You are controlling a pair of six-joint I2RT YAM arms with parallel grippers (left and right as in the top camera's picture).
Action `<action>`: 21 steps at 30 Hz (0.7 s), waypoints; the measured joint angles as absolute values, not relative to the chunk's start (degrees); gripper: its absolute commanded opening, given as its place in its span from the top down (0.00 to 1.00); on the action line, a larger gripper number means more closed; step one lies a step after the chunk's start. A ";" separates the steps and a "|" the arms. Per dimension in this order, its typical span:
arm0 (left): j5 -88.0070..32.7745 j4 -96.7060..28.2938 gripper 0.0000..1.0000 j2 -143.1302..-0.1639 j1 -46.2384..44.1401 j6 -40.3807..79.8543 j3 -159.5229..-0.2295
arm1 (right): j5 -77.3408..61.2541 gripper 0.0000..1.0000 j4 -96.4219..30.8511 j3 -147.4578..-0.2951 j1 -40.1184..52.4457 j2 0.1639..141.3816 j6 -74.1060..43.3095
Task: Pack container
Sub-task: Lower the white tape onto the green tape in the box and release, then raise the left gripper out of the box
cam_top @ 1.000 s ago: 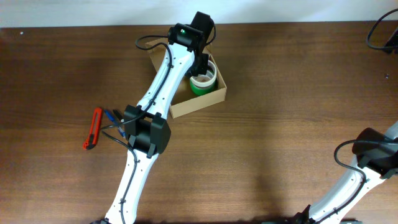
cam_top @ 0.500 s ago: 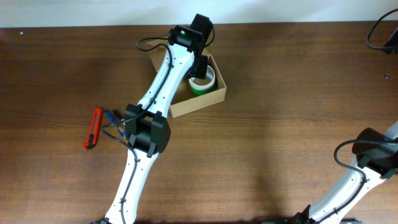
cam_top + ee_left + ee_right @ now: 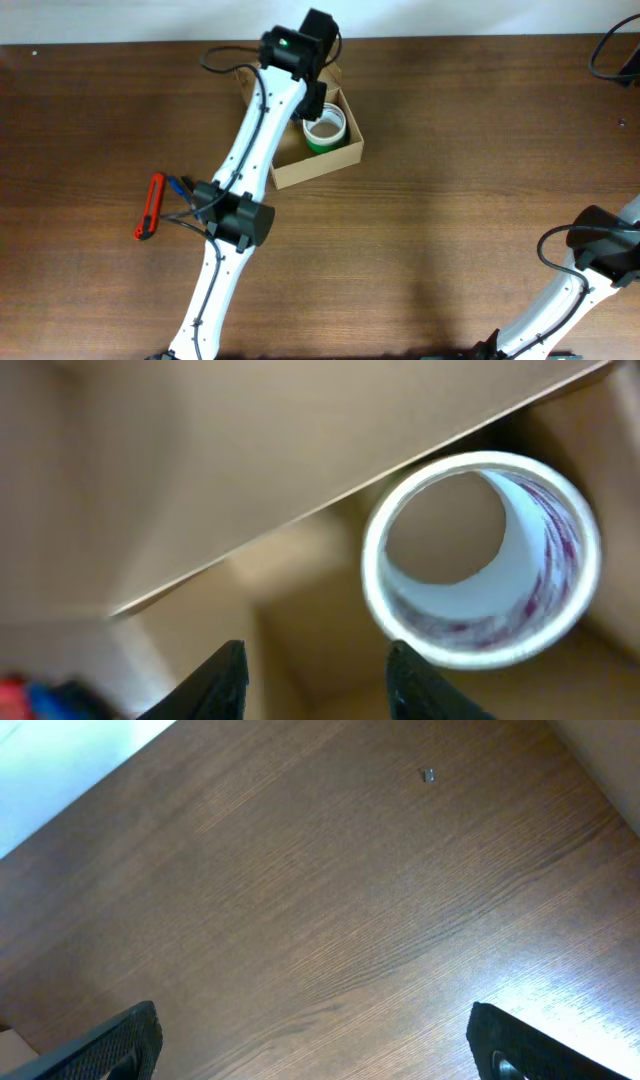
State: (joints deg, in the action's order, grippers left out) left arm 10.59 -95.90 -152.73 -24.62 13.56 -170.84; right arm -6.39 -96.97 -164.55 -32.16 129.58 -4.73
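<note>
Overhead: tape roll (image 3: 325, 131) near container (image 3: 315, 169) right wall.

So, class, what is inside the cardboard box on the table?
One green tape roll with a white core lies in the cardboard box by its right wall. The left arm covers the box's left part, so anything there is hidden.

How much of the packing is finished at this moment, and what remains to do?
Done: one tape roll lies inside the container. In hand: nothing; the left gripper hovers over it, fingers apart and empty, and the right gripper is open, far aside. Left: the red cutter and a blue item beside it lie outside, probably to be packed; the container is open.
</note>
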 measured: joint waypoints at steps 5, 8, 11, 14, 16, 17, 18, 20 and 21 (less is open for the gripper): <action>16.25 -96.44 0.44 -143.59 -24.62 11.09 -174.25 | -6.39 0.01 -96.97 -164.55 -32.16 129.58 -4.71; 20.91 -96.42 0.45 -136.05 -24.62 8.93 -174.56 | -6.39 0.01 -96.97 -164.55 -32.16 129.58 -4.75; 24.03 -96.44 0.44 -128.20 -24.40 7.66 -174.12 | -6.39 0.01 -96.97 -164.55 -32.16 129.58 -4.75; 24.71 -96.42 0.44 -118.17 -22.41 7.01 -166.93 | -6.39 0.01 -96.95 -164.55 -32.16 129.58 -4.73; 24.97 -95.53 0.44 -111.07 -19.29 6.85 -157.91 | -6.39 0.01 -96.97 -164.55 -32.16 129.58 -4.75; 25.12 -95.50 0.42 -108.22 -17.43 6.85 -153.64 | -6.42 0.01 -96.95 -164.55 -32.16 129.58 -4.75; 25.26 -94.85 0.39 -104.73 -14.63 6.83 -147.57 | -6.42 0.01 -96.97 -164.55 -32.16 129.58 -4.73; 25.32 -94.70 0.37 -100.09 -9.45 6.79 -137.43 | -6.39 0.01 -96.97 -164.55 -32.16 129.58 -4.73; 25.08 -94.78 0.37 -98.43 -6.46 6.85 -132.05 | -6.42 0.01 -96.97 -164.55 -32.16 129.58 -4.73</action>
